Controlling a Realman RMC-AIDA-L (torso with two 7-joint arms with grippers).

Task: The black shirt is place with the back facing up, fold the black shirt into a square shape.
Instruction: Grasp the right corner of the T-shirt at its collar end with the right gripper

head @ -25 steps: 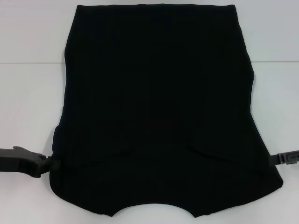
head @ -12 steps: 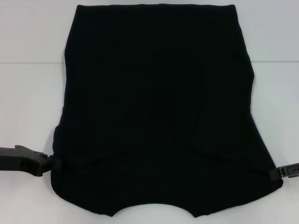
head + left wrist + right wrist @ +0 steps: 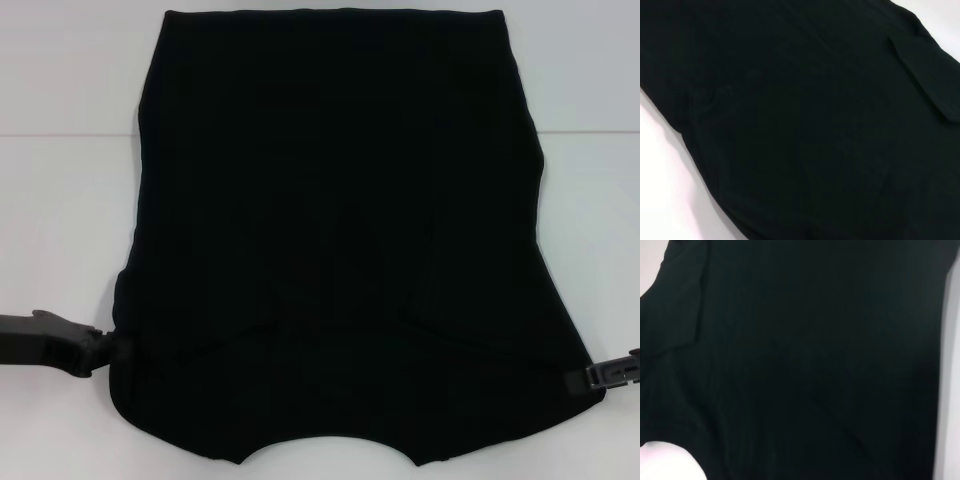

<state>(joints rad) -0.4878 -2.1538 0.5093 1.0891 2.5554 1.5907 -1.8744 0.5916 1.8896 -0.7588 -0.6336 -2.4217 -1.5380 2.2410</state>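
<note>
A plain white table (image 3: 70, 200) carries everything, with bare strips of it showing down the left and right sides and a narrow band along the far edge. The black shirt (image 3: 340, 230) lies flat over the middle of the table, reaching from near the far edge to the near edge, where the curved neckline dips at the very front. Both sleeves are folded inward over the body, their hems showing as faint slanted lines across the near part. The cloth is narrowest at the far end and flares toward the near corners. No lettering shows on the upper side.

The left hand (image 3: 108, 350) sits low at the near left side of the table, its tip touching the shirt's left edge just where the shoulder bulges out; whether it pinches the cloth or is spread cannot be told. The right hand (image 3: 590, 376) sits at the near right side, its tip against the shirt's right shoulder corner; its state cannot be told either. Both wrist views are almost filled with black cloth (image 3: 800, 130) (image 3: 805, 360), with slivers of white table at their borders.
</note>
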